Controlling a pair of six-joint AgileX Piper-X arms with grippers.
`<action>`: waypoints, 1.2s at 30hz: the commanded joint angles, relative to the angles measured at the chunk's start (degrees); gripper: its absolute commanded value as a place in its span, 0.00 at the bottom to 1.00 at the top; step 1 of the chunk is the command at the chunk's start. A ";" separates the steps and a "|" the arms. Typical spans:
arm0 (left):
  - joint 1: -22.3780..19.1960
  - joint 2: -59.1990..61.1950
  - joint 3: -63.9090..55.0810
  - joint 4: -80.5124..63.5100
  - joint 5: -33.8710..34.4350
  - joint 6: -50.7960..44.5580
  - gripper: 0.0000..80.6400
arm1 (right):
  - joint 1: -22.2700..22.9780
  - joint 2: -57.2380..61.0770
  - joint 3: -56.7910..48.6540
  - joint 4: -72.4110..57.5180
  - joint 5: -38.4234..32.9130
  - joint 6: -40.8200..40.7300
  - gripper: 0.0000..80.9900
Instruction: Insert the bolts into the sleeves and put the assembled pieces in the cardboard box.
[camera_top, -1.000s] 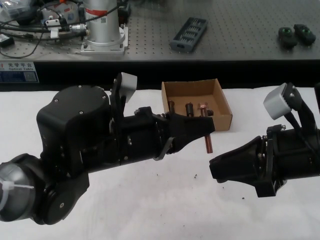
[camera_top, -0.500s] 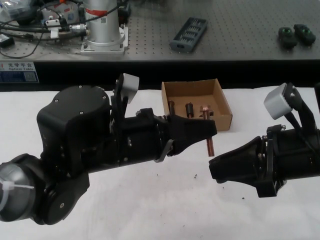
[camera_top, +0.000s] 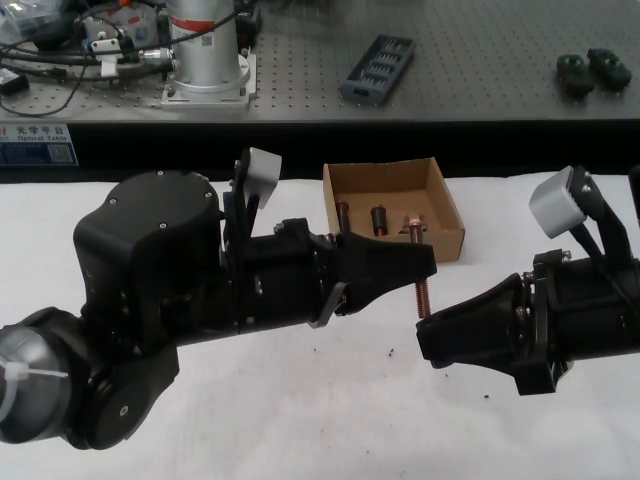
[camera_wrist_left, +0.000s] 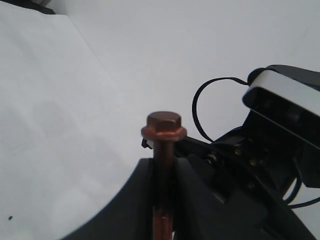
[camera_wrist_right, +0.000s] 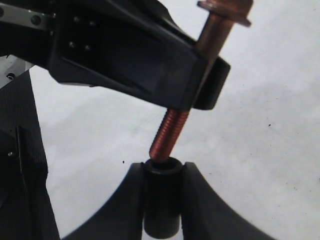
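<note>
My left gripper (camera_top: 415, 268) is shut on a copper bolt (camera_top: 421, 288), held upright with its hex head (camera_wrist_left: 163, 125) on top and the threaded end pointing down. My right gripper (camera_top: 428, 335) is shut on a black sleeve (camera_wrist_right: 161, 192), held upright right under the bolt. The bolt's threaded tip (camera_wrist_right: 167, 140) touches the sleeve's top opening. The cardboard box (camera_top: 393, 182) stands behind the grippers, with three assembled pieces (camera_top: 378, 219) inside along its near wall.
The white sheet (camera_top: 300, 400) covers the bench under both arms. Behind it lies a perforated metal table with a grey base post (camera_top: 205, 50), a dark slotted block (camera_top: 378, 66) and two small black parts (camera_top: 593, 70) at the far right.
The left gripper has carried the bolt a little to the right and down, bringing its tip onto the sleeve in the right gripper. The right arm has hardly moved.
</note>
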 joint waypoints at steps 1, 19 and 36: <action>-0.31 0.00 -0.18 -1.62 0.56 0.89 0.01 | -0.14 -0.66 -0.22 -0.54 -1.13 0.17 0.13; -0.31 0.00 -0.18 -1.62 2.97 2.40 0.01 | -0.14 -0.66 -0.22 -3.02 -2.63 2.14 0.13; -0.31 0.00 -0.18 -1.62 5.73 8.65 0.01 | -1.99 -1.27 -0.76 -7.91 -2.63 7.97 0.13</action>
